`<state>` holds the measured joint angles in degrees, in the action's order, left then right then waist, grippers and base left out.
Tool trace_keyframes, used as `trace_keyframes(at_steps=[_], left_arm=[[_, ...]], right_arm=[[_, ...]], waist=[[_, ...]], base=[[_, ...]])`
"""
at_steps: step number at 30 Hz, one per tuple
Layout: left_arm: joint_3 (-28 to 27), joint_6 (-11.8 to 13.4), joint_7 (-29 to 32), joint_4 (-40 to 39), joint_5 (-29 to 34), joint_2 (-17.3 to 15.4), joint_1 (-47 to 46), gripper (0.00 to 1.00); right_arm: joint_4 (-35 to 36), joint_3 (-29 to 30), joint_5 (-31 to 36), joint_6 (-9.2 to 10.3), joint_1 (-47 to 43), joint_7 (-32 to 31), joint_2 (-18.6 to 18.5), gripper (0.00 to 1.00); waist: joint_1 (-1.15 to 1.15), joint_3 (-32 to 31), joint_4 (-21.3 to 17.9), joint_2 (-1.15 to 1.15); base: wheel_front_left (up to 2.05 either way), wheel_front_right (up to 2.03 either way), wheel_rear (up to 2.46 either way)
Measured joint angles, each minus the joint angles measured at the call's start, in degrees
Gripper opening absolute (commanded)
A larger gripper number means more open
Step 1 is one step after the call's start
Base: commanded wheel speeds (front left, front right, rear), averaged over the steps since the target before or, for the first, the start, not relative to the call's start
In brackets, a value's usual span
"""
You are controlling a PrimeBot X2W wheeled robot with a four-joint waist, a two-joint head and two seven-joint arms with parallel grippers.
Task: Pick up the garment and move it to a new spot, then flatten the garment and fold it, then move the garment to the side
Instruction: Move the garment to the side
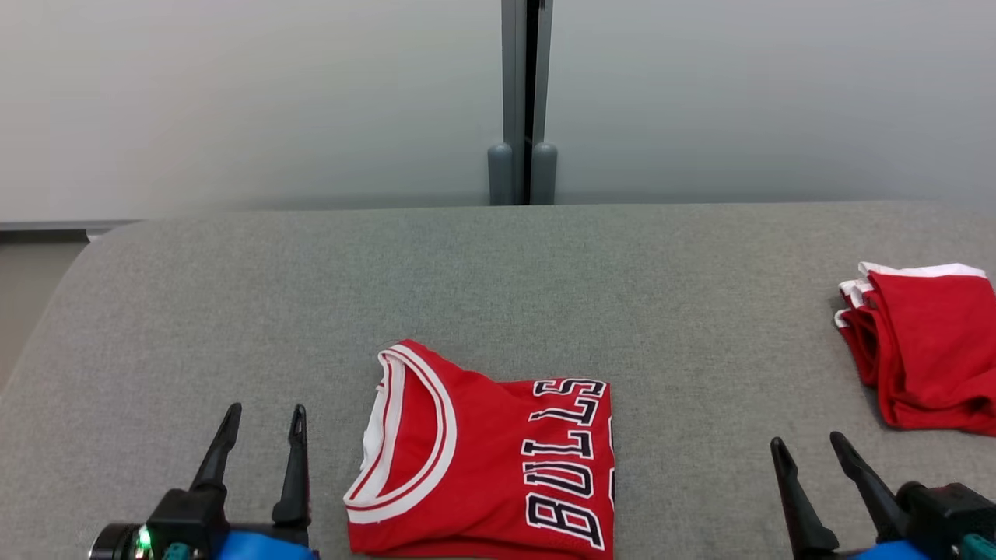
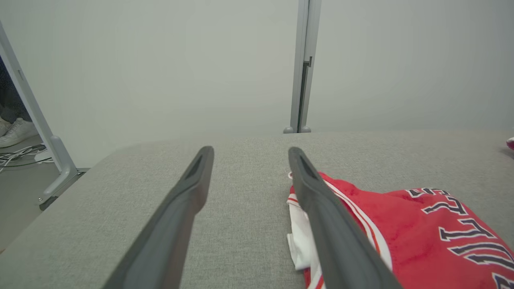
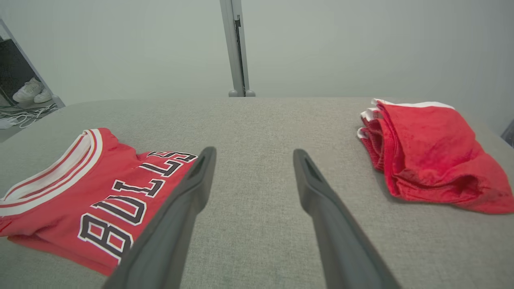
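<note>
The head view lays out much of the table (image 1: 233, 311). The folded red jersey (image 1: 482, 459), BULLS lettering up, lies at the near edge in the middle. A second folded red garment (image 1: 926, 346) sits well apart from it at the table's right side.

The left end effector (image 1: 265, 410) is at the lower left, its fingers pointing away from the robot, just beside the jersey's white-trimmed collar. Its jaws stand apart and hold nothing. The right end effector (image 1: 805, 440) is at the lower right with its fingers leaning slightly left, likewise apart and empty, between the jersey and the second garment.

The left wrist view brings the collar close beside its right-hand finger. It also catches a white shoe (image 2: 16, 132) and cables (image 2: 20, 154) on the floor beyond the table's corner. The right wrist view takes in both red pieces, one on either side of its fingers, and a pair of white shoes (image 3: 30, 91) at far left.
</note>
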<state>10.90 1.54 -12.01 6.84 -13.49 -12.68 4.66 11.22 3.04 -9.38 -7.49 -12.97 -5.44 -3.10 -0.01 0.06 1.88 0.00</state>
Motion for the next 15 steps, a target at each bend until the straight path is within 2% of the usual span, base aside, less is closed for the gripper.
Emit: trace_keyframes(at_steps=[5, 15], left_arm=[[0.4, -0.2, -1.2, 0.0, 0.2, 0.7, -4.5, 1.00], [0.5, -1.5, -2.8, 2.8, -0.1, 3.0, -10.6, 1.00]], right_arm=[[-7.0, -4.4, -0.9, 0.01, 3.6, 1.2, 0.0, 1.00], [-28.6, -12.6, -8.7, 0.00, 16.6, 4.2, 0.2, 1.00]], waist=[[0.02, 4.0, 1.7, 0.01], [0.02, 11.0, 7.3, 0.02]], base=[[0.00, 0.00, 0.00], [0.00, 0.00, 0.00]])
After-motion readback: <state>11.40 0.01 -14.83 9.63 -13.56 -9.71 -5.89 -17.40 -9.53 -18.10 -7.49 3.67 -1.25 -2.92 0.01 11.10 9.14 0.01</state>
